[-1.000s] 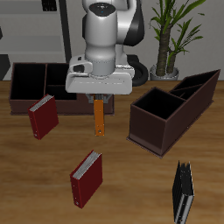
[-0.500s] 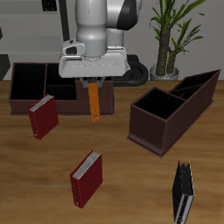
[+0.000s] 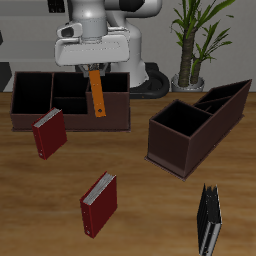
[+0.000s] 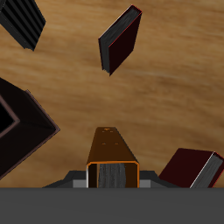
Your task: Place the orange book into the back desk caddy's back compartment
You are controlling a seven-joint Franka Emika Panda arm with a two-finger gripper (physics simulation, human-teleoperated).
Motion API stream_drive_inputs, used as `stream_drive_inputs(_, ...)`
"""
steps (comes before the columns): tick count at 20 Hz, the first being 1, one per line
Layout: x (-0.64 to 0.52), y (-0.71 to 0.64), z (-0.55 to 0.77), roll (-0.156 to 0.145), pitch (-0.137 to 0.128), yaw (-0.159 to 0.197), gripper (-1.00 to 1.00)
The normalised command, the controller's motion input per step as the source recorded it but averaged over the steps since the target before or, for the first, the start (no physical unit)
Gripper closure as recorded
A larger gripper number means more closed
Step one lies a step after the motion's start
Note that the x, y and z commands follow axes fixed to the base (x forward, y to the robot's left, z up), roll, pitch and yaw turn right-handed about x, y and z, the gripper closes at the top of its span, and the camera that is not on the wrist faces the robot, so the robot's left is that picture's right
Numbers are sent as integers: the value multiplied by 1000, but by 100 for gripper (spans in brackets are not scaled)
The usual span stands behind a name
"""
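The wooden surface [image 3: 150, 215] filled most of the exterior view, and the white arm [image 3: 100, 30] rose at its far side. The back desk caddy [image 3: 70, 100], long and dark brown with straight walls, lay along the far part of the surface, partly behind the arm. A second dark brown caddy [image 3: 195, 125] with slanted top edges sat well apart from it, nearer a potted plant [image 3: 195, 40].

The hand [image 3: 94, 68] was clamped on the top of the orange book [image 3: 98, 93], which hung upright and slightly tilted, clear of the surface, in front of the caddy's right-hand section. Its lower end was not yet above the back compartment [image 3: 72, 88] or the cell in front of that.

Smaller things lay nearer the front edge: one dark red book [image 3: 48, 133] standing just in front of the caddy, another dark red book [image 3: 98, 204] farther forward, and a black book [image 3: 209, 222] standing near the corner.

The wrist view showed the orange book [image 4: 114, 157] end-on, its cover edges framing grey pages between the fingers, which the exterior view hid. It also caught a red book [image 4: 121, 39] and a second red book [image 4: 194, 168] on bare wood, with a dark caddy wall [image 4: 22, 131] beside; the compartment itself was out of that view
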Motion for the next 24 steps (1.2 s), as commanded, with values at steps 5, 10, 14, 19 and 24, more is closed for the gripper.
stream_drive_inputs(5,-332,-261,142,21,-15,-48,100)
stream_drive_inputs(10,-353,-420,110,-7,-63,17,100)
stream_drive_inputs(14,-295,-466,87,-15,-35,-42,100)
stream_drive_inputs(19,-304,-360,118,3,-15,-38,100)
stream_drive_inputs(24,-262,-223,124,-9,-28,-16,100)
